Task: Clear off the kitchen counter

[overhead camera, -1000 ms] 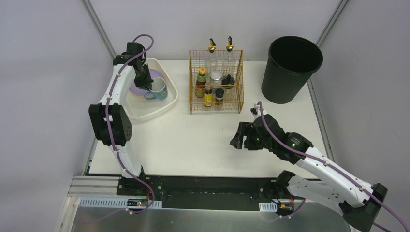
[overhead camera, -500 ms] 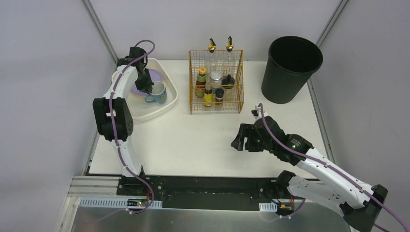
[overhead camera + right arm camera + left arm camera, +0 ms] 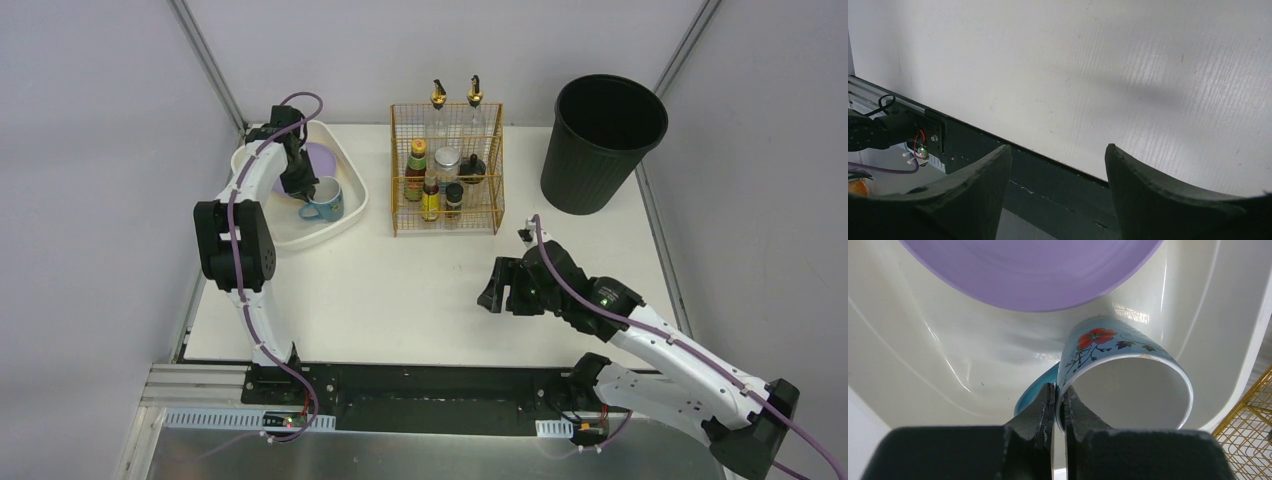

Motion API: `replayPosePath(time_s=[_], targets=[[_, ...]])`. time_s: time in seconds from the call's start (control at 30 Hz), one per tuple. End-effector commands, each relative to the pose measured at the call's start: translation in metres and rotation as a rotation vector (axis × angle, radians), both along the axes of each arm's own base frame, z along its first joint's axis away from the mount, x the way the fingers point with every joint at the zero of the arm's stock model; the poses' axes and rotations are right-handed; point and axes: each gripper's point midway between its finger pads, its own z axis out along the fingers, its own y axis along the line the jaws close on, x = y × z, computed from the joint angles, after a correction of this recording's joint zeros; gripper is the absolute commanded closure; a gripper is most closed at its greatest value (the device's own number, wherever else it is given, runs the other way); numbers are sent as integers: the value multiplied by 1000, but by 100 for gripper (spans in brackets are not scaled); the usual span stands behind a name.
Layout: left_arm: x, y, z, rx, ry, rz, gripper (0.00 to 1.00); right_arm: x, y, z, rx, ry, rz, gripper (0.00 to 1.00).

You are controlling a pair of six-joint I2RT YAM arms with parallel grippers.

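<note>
White and matte, the kitchen counter (image 3: 400, 290) lies almost bare between the arms, with only a white basin (image 3: 352, 205), a gold wire rack (image 3: 447, 225) of bottles and a black bin (image 3: 603, 140) along its far side. Your left gripper (image 3: 1058, 402) is down in the basin, its 2 fingers pinched tight on the wall of a blue floral mug (image 3: 1120, 352), 1 finger inside the rim and 1 outside, right beside the handle. The mug is upright, mouth toward the wrist camera, close under a purple plate (image 3: 1033, 270) leaning in the same basin; you cannot tell whether its base touches the basin floor. Watch that pinch: it is narrow and off to 1 side, so the mug could swivel between the pads or slip. Let go now and, if its base is down, it will likely stay standing in the basin. Your right gripper (image 3: 1058, 155) hangs over bare counter near the front rail, fingers apart and holding nothing, well clear of the rack.
</note>
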Motion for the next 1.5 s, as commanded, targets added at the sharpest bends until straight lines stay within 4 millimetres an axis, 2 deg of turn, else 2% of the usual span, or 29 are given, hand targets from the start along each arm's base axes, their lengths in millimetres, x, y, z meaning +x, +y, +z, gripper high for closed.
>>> replayPosePath(time_s=[0.0, 0.07, 0.2, 0.23, 0.37, 0.53, 0.73, 0.93, 1.03, 1.07, 1.1, 1.13, 1.4, 1.47], targets=[[3, 1, 1, 4, -22, 17, 98, 3, 4, 4, 22, -1, -11, 28], [2, 1, 2, 13, -23, 16, 91, 3, 4, 4, 21, -2, -12, 28], [-1, 4, 5, 26, -28, 19, 68, 3, 4, 4, 24, -1, -13, 28], [-1, -7, 7, 24, -31, -6, 62, 3, 4, 4, 26, -2, -14, 28], [-4, -9, 13, 21, -45, -8, 50, 2, 3, 4, 27, -1, -14, 28], [-8, -11, 31, 18, -85, -9, 46, 1, 3, 5, 34, -1, -16, 28], [-17, -13, 68, 10, -161, -25, 42, 0, 3, 4, 40, 6, -19, 27], [-33, -13, 103, 12, -227, -40, 41, 2, 1, 9, 39, -12, -31, 21], [-42, -18, 117, 0, -255, -63, 36, 4, 1, 13, 32, -19, -35, 20], [-46, -21, 121, -14, -259, -79, 35, 6, 1, 14, 30, -22, -36, 16], [-50, -25, 125, -26, -268, -94, 33, 6, 1, 16, 30, -23, -36, 4], [-53, -29, 129, -39, -276, -109, 31, 7, 3, 18, 30, -24, -33, 1], [-91, -62, 161, -126, -365, -250, 20, 16, 5, 37, 15, -63, -29, 1], [-103, -76, 165, -157, -374, -306, 10, 19, 5, 39, 6, -70, -31, 1]])
